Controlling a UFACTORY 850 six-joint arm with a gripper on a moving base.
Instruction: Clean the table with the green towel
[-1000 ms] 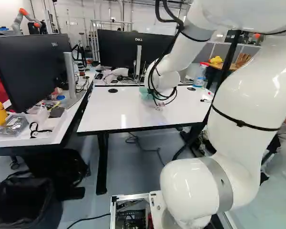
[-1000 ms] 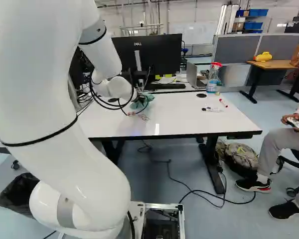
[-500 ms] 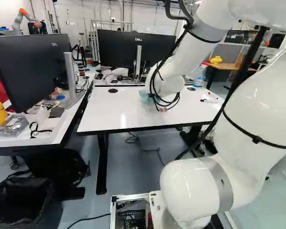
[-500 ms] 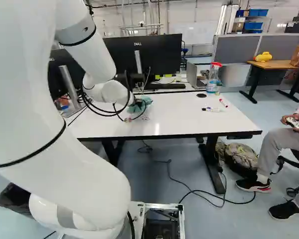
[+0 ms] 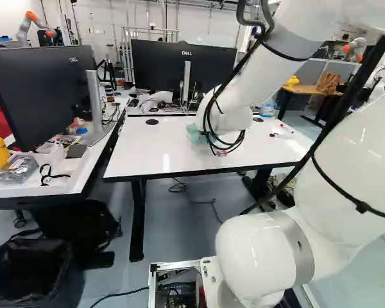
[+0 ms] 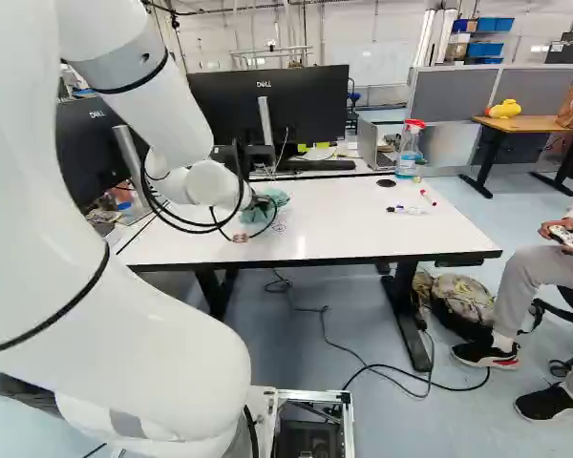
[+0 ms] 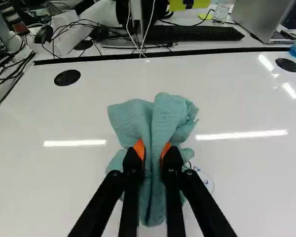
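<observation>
- Wrist view: black gripper (image 7: 153, 149) pressed in from two sides, orange pads (image 7: 139, 148) pinching a gathered fold of the towel (image 7: 163, 113)
- Towel location: on or just above the white table (image 7: 49, 187), contact underneath cannot be confirmed; drawn ring (image 7: 205, 181) just beside it
- Handling, my estimate: light, soft, limp; nothing fragile, slip unlikely with cloth bunched this thick; loose ends would drag and fold under during a wipe
- Hold point: the thick middle fold, as gripped, seems right; a corner would probably leave too little cloth pressed flat
- Appearance: pale blue-green, finely crinkled weave, crumpled, raised ridge along the middle, uneven flaps ahead of and beside the fingers
</observation>
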